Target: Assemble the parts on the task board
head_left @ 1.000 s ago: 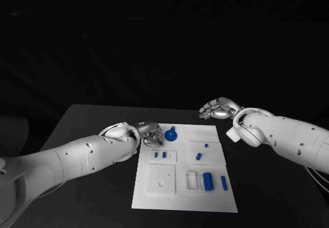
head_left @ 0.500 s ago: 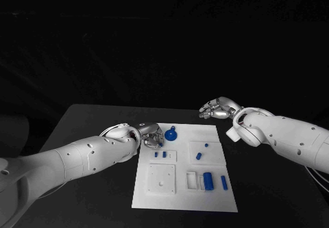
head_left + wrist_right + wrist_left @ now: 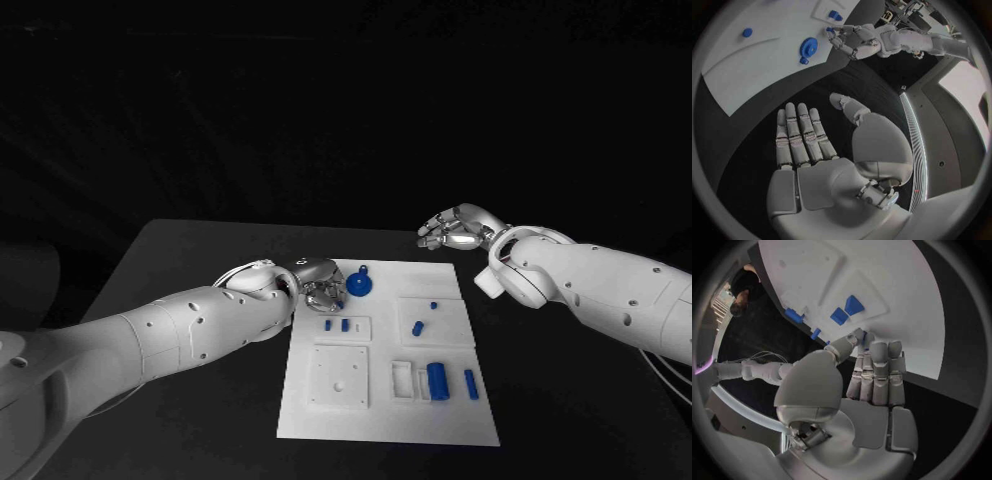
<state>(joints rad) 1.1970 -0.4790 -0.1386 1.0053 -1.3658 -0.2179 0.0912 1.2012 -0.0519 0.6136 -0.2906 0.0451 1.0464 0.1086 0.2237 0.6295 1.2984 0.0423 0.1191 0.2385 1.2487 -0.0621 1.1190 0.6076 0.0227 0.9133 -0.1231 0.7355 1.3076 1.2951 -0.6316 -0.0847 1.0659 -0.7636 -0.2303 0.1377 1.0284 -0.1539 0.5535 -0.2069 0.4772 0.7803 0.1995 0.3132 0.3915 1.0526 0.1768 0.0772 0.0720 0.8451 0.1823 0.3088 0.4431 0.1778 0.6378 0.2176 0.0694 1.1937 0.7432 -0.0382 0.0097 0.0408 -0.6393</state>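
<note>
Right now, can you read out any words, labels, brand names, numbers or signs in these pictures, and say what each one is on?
None can be read: the task board, the blue parts, the left hand and the right hand carry no legible writing.

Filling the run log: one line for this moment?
left hand: fingers pinch small blue part at task board edge | right hand: open, off board | round blue part: on board

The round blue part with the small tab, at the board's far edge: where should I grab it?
Pinch the round blue part across its disc from above, probably. It lies flat on the white board, and its small tab points away from the robot. The left hand is right beside it; the right hand is off the board.
</note>
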